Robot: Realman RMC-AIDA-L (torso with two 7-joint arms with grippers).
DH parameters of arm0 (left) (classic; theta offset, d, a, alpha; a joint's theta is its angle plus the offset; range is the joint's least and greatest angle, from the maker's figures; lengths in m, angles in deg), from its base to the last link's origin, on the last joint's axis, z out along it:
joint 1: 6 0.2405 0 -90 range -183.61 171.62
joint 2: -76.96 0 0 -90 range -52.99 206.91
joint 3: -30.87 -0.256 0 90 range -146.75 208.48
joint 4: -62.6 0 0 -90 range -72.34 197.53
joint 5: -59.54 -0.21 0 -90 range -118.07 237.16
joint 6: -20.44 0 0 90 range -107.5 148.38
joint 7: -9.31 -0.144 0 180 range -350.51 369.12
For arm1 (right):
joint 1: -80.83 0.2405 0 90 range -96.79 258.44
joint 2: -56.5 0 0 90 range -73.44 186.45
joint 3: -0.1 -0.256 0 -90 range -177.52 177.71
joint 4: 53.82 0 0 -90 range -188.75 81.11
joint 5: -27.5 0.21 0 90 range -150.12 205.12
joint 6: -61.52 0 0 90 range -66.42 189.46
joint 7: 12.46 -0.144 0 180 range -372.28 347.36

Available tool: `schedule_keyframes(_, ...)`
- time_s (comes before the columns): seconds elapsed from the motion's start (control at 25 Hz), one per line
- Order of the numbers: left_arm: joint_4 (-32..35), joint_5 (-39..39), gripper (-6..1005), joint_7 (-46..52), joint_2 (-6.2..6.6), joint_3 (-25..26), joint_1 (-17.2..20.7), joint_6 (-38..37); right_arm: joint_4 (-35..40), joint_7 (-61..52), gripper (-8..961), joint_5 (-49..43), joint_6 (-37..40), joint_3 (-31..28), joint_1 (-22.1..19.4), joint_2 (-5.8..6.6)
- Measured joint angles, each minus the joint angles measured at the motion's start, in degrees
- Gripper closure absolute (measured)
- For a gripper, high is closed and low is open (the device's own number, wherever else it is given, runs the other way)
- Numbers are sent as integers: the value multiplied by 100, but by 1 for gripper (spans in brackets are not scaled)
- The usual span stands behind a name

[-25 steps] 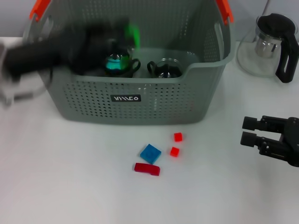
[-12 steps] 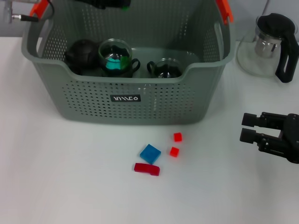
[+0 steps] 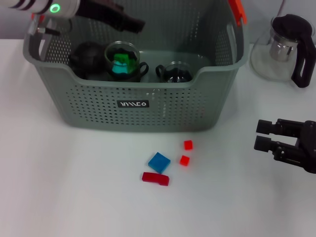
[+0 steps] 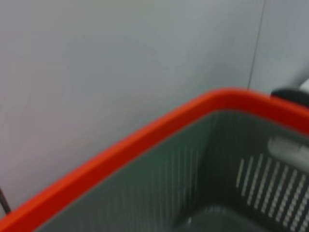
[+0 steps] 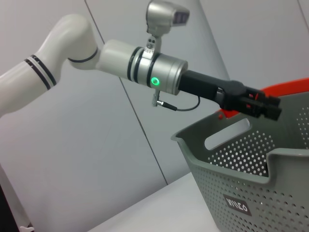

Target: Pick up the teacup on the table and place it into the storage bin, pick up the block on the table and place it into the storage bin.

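The left gripper (image 3: 136, 23) hangs above the far left part of the large grey-green perforated plastic storage bin (image 3: 148, 121), at about 11 o'clock from the bin's middle; its black fingers are about half open with nothing between them. Inside the bin, from left to right, stand a dark round pot (image 3: 86, 57), a clear glass teacup with a black handle (image 3: 122, 61) that holds a small green block (image 3: 121, 58), and a second glass teacup (image 3: 174, 73). On the white table (image 3: 59, 182), at 6 o'clock from the bin, lie a flat dark-red block (image 3: 155, 178), a blue square block (image 3: 159, 162) and two small red cubes (image 3: 186, 152). A glass teapot with a black lid and handle (image 3: 287, 47) stands at 3 o'clock, beside the bin. The right gripper (image 3: 264, 136) is held well above the table at 4 o'clock, fingers a little apart, empty.
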Motion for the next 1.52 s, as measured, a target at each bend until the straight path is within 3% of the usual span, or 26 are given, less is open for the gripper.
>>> schedule_keyframes(0.12,387,539,463,-21,-28,56,279,-24,0,1,424,0,-1,-1,2,0)
schedule_keyframes(0.2,592,1357,397,-177,-57,251,577,-34,0,5,424,0,-1,-8,6,0)
schedule_keyframes(0.28,528,2667,358,-696,-109,616,974,-207,0,10,424,0,-1,-29,5,-1)
schedule_keyframes(0.36,82,4195,345,-1453,-120,963,1308,-711,0,11,424,1,-1,-58,5,-8)
schedule_keyframes(0.44,-559,5253,333,-2065,-73,1279,1454,-1424,0,12,424,4,0,-78,5,-18)
schedule_keyframes(0.56,-1975,6319,336,-2753,160,2072,1477,-2924,0,12,424,6,-1,-83,4,-28)
schedule_keyframes(0.64,-2438,6321,337,-3011,282,2259,1499,-3381,0,11,424,8,-1,-84,3,-29)
schedule_keyframes(0.72,-2577,5891,339,-3330,316,2306,1625,-3741,0,5,424,9,0,-83,-9,-26)
schedule_keyframes(0.96,-2071,3850,340,-4496,115,2169,2078,-4552,0,-21,424,9,-1,-80,-30,-18)
schedule_keyframes(1.2,-2117,2271,340,-5153,20,1983,2110,-4078,0,-32,424,-8,0,-80,-38,-23)
schedule_keyframes(1.52,-2474,1935,340,-5778,-218,1771,2189,-3210,0,-32,423,-8,0,-72,-46,-38)
